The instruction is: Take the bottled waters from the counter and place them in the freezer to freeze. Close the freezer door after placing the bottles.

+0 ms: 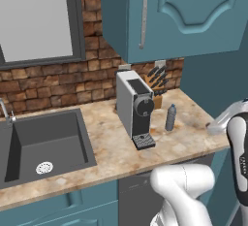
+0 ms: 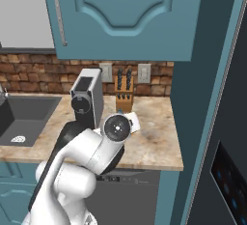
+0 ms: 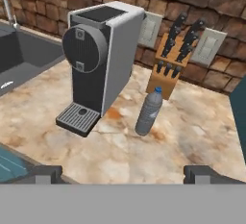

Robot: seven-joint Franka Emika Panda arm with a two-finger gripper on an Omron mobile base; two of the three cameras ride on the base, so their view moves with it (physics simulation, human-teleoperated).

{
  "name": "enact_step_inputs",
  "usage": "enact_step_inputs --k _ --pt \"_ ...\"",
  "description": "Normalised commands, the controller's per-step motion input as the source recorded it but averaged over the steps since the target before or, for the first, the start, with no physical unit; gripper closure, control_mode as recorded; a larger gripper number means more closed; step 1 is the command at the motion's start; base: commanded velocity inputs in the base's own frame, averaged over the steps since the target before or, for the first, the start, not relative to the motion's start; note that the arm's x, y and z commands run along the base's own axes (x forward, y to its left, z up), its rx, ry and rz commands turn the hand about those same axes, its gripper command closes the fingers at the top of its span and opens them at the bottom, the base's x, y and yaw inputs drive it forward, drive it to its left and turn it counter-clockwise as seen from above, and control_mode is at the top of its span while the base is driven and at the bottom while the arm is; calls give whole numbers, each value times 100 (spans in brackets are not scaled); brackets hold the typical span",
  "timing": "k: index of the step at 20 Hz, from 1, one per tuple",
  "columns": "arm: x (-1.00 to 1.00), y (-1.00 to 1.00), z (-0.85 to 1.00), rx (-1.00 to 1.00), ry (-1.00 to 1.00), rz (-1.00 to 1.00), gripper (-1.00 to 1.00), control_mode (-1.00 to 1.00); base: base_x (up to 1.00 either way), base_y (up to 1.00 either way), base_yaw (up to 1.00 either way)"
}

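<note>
Counter (image 1: 116,157): beige marbled stone.
Coffee machine (image 3: 98,59): left of bottle.
Knife block (image 3: 168,71): behind bottle.
Grey-blue water bottle (image 3: 149,112): upright on counter, long axis vertical, ahead and slightly right of end effector.
End effector (image 3: 122,174): jaws wide, empty, bottle beyond them and right of their centre, well apart.

I am operating in a domestic kitchen: a marbled stone counter (image 1: 121,147) carries a coffee machine (image 1: 134,108) and knife block (image 3: 170,69), with a dark sink (image 1: 43,145) alongside, a brick backsplash (image 1: 48,87) behind and teal wall cupboards (image 1: 169,16) overhead.
</note>
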Motion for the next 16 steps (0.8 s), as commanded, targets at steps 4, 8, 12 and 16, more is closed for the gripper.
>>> enact_step_inputs --k 4,8,12,16 --pt "51 8 -27 0 -16 0 -100 -100 0 0 0" --pt "36 0 -29 10 -17 0 -100 -100 0 0 0" --pt "24 0 -27 9 -2 1 -100 -100 0 0 0" --pt "8 -1 -19 6 0 5 -100 -100 0 0 0"
